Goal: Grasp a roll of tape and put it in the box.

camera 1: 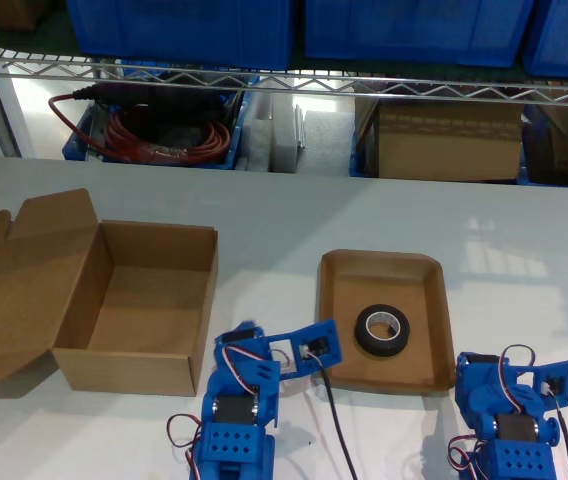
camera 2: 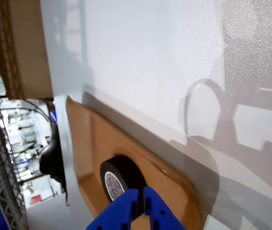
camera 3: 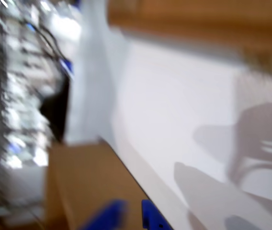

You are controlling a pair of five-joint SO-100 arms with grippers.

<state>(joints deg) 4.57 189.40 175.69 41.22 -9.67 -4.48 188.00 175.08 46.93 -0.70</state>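
Right, starting wide: plain white table (camera 1: 264, 200), glossy enough to throw glare and soft shadows, so expect a slippery surface under anything nudged. Behind it, a wire shelf (camera 1: 294, 82) loaded with blue bins (camera 1: 184, 25) and a coil of red cable (camera 1: 164, 140), all well clear of the work. Next down, the box (camera 1: 134, 370) towards the exterior view's left, open-topped, lid flap (camera 1: 24, 270) thrown open on its left side, nothing visible inside. Then the shallow tray (camera 1: 336, 300) near the middle, and lying flat in it, untouched, the roll of tape (camera 1: 382, 331). Smallest of all, my first gripper (camera 2: 141, 203): tips almost pressed together, pinching nothing. My second gripper (camera 3: 131, 213): too blurred to tell. Grasp not yet begun, by the look of it. To do it well: spread the jaws first, drop one finger into the pale core and one outside the ring, close firmly, lift clear of the tray rim before swinging over to the box.
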